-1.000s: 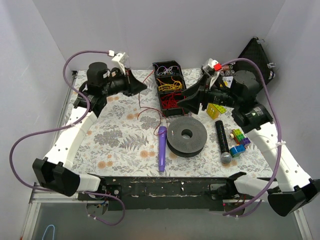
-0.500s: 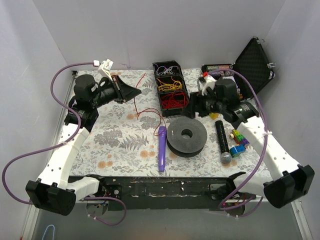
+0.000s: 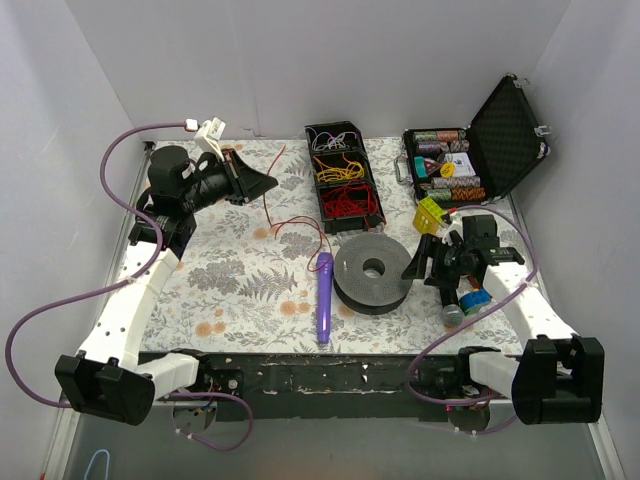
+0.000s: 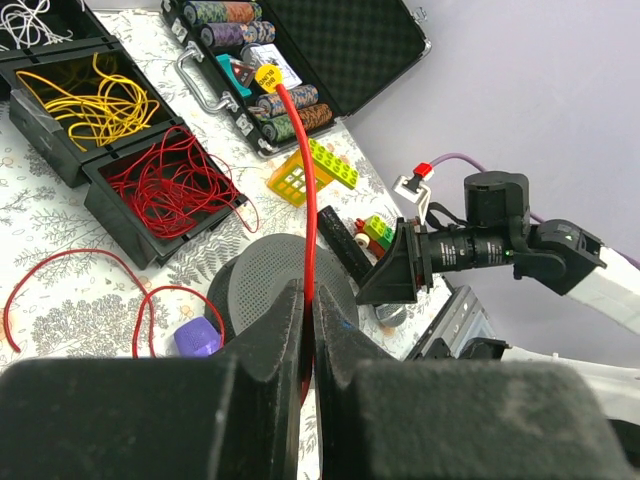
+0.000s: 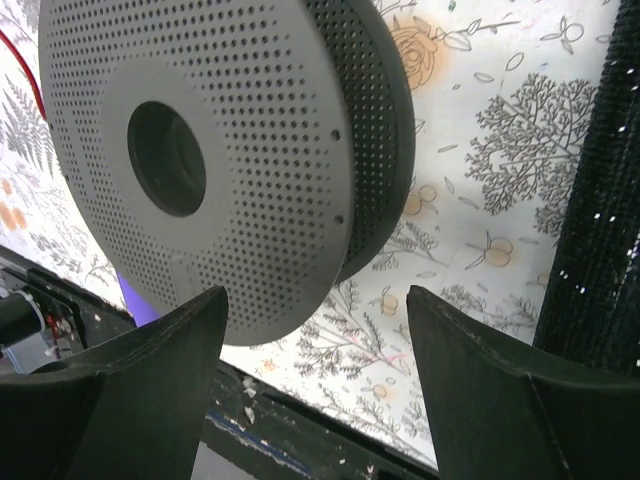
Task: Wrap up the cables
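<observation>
Left gripper (image 3: 262, 183): raised over the far-left part of the table, with its jaws clamped on the red cable (image 3: 300, 225). In the wrist view the strand comes out between the two black fingers (image 4: 270, 340).
Red cable: a single strand. A short length sticks out beyond the fingertips. The rest drops to the floral tablecloth (image 3: 230, 270) and lies in loose loops just left of the organizer box (image 3: 340, 185), near the tip of the purple tool (image 3: 323, 295).
Right gripper (image 3: 412, 268): low over the near-right part of the table, with its jaws spread wide and nothing between them. It is well apart from the red cable.
Grey spool (image 3: 372, 272): a perforated disc lying flat near the table's centre, just ahead of the right gripper's spread fingers. The wrist view shows no contact.
Organizer box: its compartments hold bundled wires, with red in the nearest and yellow in the next.
Microphone (image 5: 600, 200): lies beside the spool, at the right edge of the right wrist view.
</observation>
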### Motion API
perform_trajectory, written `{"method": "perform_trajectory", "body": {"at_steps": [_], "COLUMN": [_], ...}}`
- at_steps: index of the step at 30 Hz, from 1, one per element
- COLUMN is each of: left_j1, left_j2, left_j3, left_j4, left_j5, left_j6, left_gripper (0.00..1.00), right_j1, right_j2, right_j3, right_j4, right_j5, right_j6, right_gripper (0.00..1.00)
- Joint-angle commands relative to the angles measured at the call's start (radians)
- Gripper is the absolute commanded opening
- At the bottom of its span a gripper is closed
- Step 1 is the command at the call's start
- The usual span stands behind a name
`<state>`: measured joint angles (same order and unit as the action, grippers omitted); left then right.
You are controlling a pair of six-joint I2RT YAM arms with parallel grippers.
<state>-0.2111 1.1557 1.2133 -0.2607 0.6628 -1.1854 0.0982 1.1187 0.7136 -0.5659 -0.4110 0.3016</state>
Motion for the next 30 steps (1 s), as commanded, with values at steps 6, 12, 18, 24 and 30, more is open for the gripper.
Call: {"method": "perform_trajectory", "body": {"at_steps": [6, 12, 18, 24, 30], "left_j1": [0.013, 0.016, 0.018, 0.018, 0.018], "left_j2": [-0.031, -0.037, -0.040, -0.045, -0.050], "left_j3": [0.041, 0.049, 0.040, 0.045, 0.045], "left_j4": [-0.023, -0.031, -0.026, -0.026, -0.026], "left_j5": [-0.014, -0.020, -0.019, -0.014, -0.012], "left_j6": [0.052, 0.082, 0.087, 0.095, 0.104], "left_gripper": [0.00, 0.00, 0.00, 0.00, 0.00], "right_j1": [-0.081, -0.129, -0.146, -0.146, -0.178], "right_j2": [0.104, 0.110, 0.111, 0.147, 0.170], "right_j3": [-0.098, -0.143, -0.190, -0.226, -0.220], "right_j4": [0.291, 0.328, 0.423, 0.524, 0.539], "right_j5": [-0.235, -0.285, -0.363, -0.403, -0.476], "right_j6": [-0.013, -0.001, 0.062, 0.119, 0.127], "right_gripper": [0.73, 0.60, 0.59, 0.57, 0.23]}}
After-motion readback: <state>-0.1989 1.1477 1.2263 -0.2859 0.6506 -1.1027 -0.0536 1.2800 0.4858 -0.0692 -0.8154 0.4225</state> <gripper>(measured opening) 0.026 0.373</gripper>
